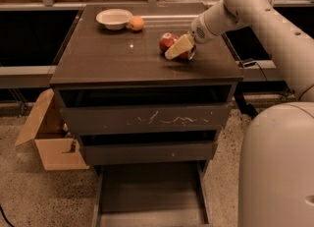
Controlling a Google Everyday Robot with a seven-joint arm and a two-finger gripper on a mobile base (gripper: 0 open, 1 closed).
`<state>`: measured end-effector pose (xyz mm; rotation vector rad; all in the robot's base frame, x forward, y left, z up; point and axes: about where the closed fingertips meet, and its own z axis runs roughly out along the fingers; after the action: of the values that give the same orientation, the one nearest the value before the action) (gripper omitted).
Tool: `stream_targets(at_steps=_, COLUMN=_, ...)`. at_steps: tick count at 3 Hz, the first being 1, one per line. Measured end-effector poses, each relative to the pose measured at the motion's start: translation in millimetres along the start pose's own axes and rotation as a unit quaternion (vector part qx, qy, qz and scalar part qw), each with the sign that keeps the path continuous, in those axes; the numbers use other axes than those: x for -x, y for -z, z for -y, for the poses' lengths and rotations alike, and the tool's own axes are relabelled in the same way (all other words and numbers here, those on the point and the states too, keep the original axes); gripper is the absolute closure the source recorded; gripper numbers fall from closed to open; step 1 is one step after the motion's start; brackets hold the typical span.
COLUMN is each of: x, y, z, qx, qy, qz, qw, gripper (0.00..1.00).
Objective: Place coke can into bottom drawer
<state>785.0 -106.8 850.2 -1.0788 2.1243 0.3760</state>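
The coke can [167, 41] is red and lies on its side on the dark cabinet top [108, 56], right of the middle. My gripper [179, 48] comes in from the right on the white arm and sits across the can's middle, covering part of it. The bottom drawer [147, 196] is pulled out at floor level below the cabinet front, a shallow tray with a flat grey floor and nothing visible in it.
A white bowl [114, 18] and an orange fruit [137, 23] stand at the back of the cabinet top. The scratched top drawer [147, 119] and the middle drawer [147, 152] are pushed in. An open cardboard box [49, 135] sits on the floor at the left. Part of my white arm [277, 167] fills the lower right.
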Motion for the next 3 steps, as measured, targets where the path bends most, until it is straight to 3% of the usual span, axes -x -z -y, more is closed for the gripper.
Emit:
stream_targets(at_steps=1, x=0.4, y=-15.6, z=3.4, qx=0.006, qy=-0.002, qz=0.003, qw=1.0, gripper=0.42)
stream_targets(at_steps=2, x=6.5, y=-19.7, z=-5.5, qx=0.016, qy=0.017, qz=0.008, qw=0.9997, gripper=0.73)
stream_targets(at_steps=3, x=31.3, y=24.4, z=-45.6, qx=0.038, qy=0.088, qz=0.05, qw=0.9941, gripper=1.0)
